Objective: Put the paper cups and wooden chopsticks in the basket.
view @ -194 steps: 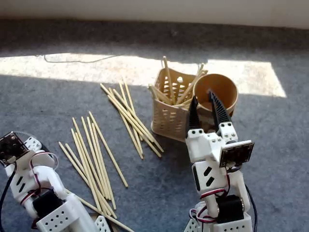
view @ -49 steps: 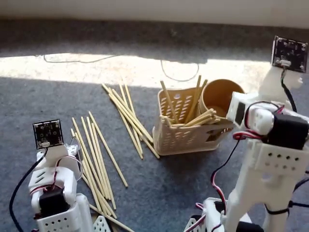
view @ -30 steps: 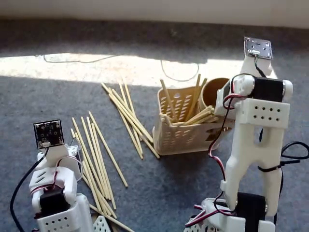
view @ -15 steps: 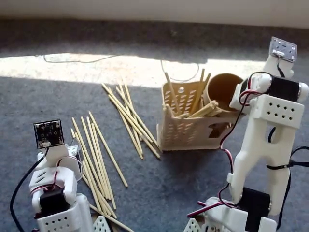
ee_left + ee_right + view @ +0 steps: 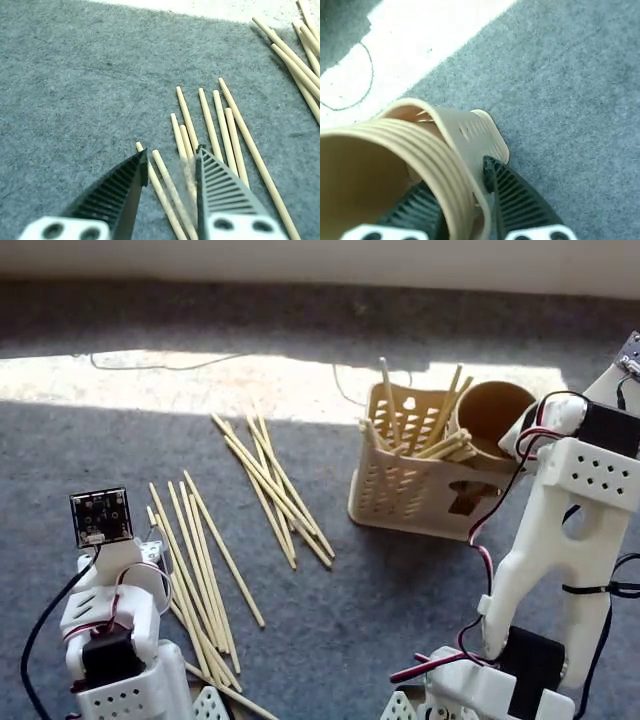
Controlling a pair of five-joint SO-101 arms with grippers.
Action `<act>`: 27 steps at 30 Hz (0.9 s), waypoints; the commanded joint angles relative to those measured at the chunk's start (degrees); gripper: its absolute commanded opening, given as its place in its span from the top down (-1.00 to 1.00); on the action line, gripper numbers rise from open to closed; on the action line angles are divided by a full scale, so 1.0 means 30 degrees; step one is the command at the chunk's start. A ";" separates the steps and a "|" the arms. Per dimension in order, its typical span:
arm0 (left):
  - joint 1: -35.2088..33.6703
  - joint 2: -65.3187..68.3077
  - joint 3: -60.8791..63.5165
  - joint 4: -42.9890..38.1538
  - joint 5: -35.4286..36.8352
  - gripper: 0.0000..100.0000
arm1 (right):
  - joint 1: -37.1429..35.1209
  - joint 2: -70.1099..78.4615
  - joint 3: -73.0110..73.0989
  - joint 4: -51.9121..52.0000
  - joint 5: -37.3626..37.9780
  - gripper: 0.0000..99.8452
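Pinching cup (image 5: 380, 165) and basket (image 5: 400, 495) wall together with right gripper (image 5: 457, 175), by right edge of carpet (image 5: 400, 620). Might tip over, spilling sticks (image 5: 440, 445) (looks light). Hovering part-open with left gripper (image 5: 172, 151) over loose sticks (image 5: 200, 560), near-left corner.

**Grey carpet strewn with wooden chopsticks beside a basket**

A grey carpet (image 5: 400, 590) is carrying everything. A cream basket (image 5: 410, 502) is sitting on it, leaning slightly. One bundle of wooden chopsticks (image 5: 270, 490) is lying fanned out on the carpet just left of the basket. A second bundle (image 5: 195, 560) is lying farther from the basket on that same side. Beyond the basket, a thin cable (image 5: 150, 365) is trailing across a sunlit strip (image 5: 250, 385) of carpet.
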 commanded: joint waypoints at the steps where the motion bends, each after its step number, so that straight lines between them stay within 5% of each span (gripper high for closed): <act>1: 0.0308 -0.0132 -0.0073 -0.0147 -0.0117 0.67 | -0.0190 -0.0337 -0.0278 -0.0249 -0.0352 0.69; 23: 0.0308 -0.0132 -0.0044 -0.0147 -0.0117 0.67 | -0.2476 -0.1480 -0.9304 0.3736 -0.0234 0.58; 27: 0.0308 -0.0132 -0.0044 -0.0147 -0.0117 0.67 | -0.2535 -0.4469 -0.9304 0.3736 0.1670 0.74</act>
